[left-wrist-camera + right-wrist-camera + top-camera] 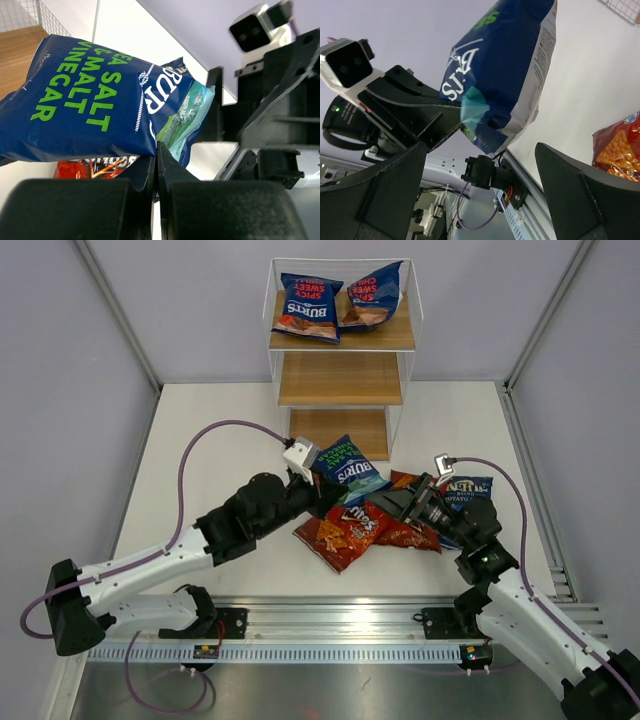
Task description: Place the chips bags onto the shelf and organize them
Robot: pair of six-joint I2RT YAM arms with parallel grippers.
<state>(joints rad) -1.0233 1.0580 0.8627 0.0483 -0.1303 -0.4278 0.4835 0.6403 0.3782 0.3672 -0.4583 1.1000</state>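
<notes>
**A:** From above, how far along is it?

**B:** Two of the six are up. A Burts bag [305, 308] and a second Burts bag [370, 295] lie side by side on the top board of the shelf [340, 378]. By my count four are left. The left gripper [322, 483] is clamped on the vinegar bag [348, 468], held up just in front of the shelf. A red-orange bag [345, 532] and a second red-orange bag [408, 533] lie on the table [220, 455]. Another blue bag [470, 485] sits partly under the right arm.

**A:** Any labels?

**B:** "BURTS" and "SPICY SWEET" on the shelved pair. The red ones look like Doritos. The last blue bag's writing is too small to read.

**A:** Left wrist?

**B:** The fingers are pinched shut on the bag's lower edge. Green "SEA SALT & MALT VINEGAR", and white "BUR" cut off.

**A:** Right wrist?

**B:** The right gripper [480, 192] is spread wide and grasps nothing. The vinegar bag hangs beyond it, "BURTS" upside down.
</notes>
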